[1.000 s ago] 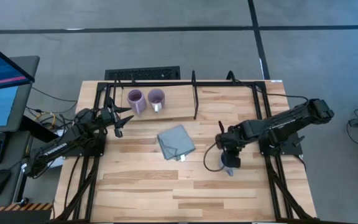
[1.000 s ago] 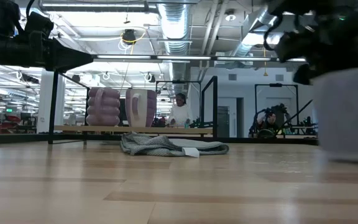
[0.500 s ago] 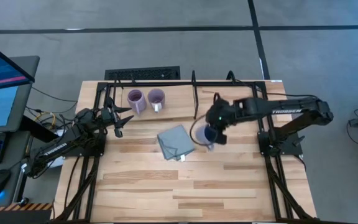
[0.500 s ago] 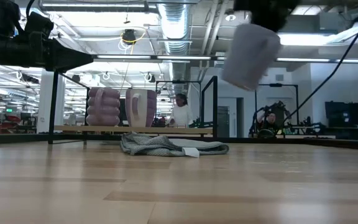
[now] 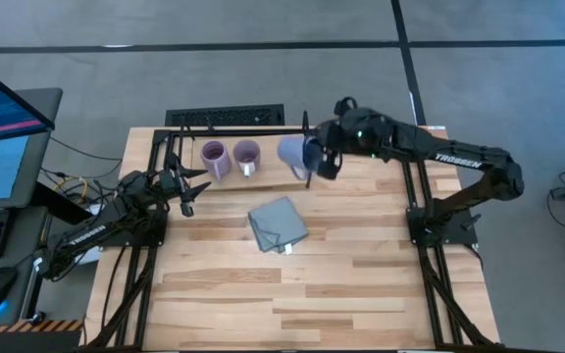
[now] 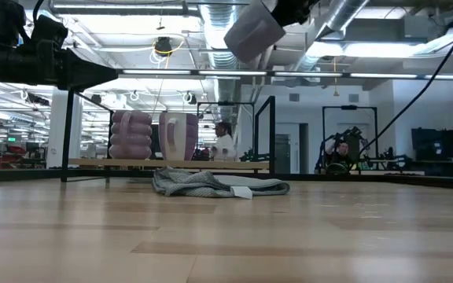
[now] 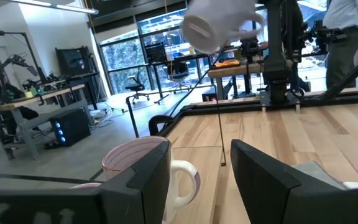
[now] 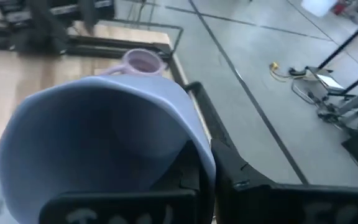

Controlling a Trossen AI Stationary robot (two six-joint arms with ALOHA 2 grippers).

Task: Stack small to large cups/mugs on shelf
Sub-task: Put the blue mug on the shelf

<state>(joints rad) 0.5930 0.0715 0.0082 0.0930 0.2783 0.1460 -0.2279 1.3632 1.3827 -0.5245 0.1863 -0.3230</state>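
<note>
My right gripper (image 5: 320, 157) is shut on the blue-grey mug (image 5: 292, 152), high above the shelf (image 5: 273, 177) beside its upright black divider (image 5: 309, 175). The mug shows tilted in the low view (image 6: 254, 31). The light purple mug (image 5: 214, 158) and the darker purple mug with a white handle (image 5: 247, 155) stand on their bases on the shelf's left part. My left gripper (image 5: 186, 193) is open and empty, level, just near of those two mugs; the darker mug (image 7: 143, 167) shows beyond its fingers. My right gripper holds the blue-grey mug by its wall at the rim (image 8: 197, 163), on the side toward the wrist. A dark finger (image 8: 241, 177) lies outside that wall; the other shows inside the mug's mouth. The mug is lifted clear and tilted, its mouth toward the gripper.
A folded grey-blue cloth (image 5: 278, 224) lies on the tabletop (image 5: 292, 294) near of the shelf. Black rods frame the shelf and table sides. A computer case stands beyond the far edge. People show in the room behind (image 6: 226, 143).
My right gripper has lifted the blue-grey mug off the table's near right part. It has carried it up and toward the far left, over to the shelf's divider. The mug has tipped from upright to tilted.
</note>
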